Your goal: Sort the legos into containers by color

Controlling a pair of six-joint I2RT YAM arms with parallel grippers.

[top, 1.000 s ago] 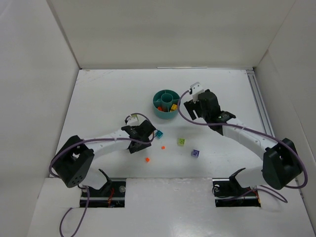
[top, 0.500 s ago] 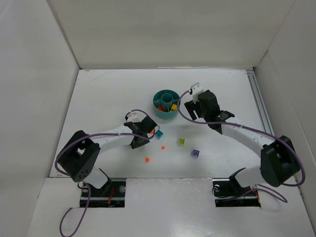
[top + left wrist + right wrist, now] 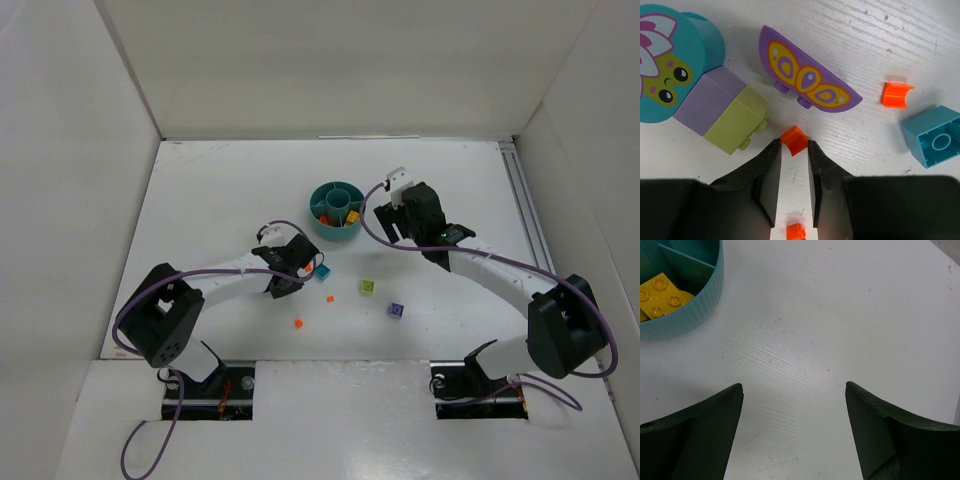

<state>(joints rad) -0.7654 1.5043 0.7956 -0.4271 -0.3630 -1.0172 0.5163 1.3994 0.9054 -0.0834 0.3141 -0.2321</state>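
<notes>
We start with the white table. The round teal dish sits mid-table toward the far side, with a yellow brick in one section. The right gripper hangs just right of the dish, jaws spread wide over bare table, holding nothing. The left gripper is down at the table, near and left of the dish, among loose pieces. A purple butterfly plate lies just beyond its tips. A teal round piece with a face touches a purple block and lime block at left. A teal-blue brick lies at right.

The left jaws stand narrow, with a tiny orange brick between the very tips, its sides meeting both pads. Another orange piece lies apart, untouched.

We judge the step in hand to be picking up that orange brick. The hold looks shallow, so the next move calls for a slow, straight lift. Then comes a carry far and right to the dish's orange section, keeping clear of the right gripper.
</notes>
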